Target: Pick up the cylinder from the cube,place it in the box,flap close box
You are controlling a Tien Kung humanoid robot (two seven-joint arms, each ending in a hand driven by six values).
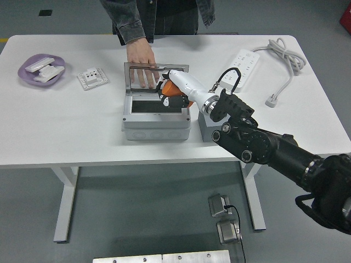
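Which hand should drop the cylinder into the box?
Right. The right hand already grips the orange cylinder over the open box. No left hand is in view.

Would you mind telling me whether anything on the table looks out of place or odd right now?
One thing stands out: a person's hand is behind the open lid of the grey box, right beside the robot's right hand, which holds the orange cylinder over the box opening. Nothing looks spilled or damaged.
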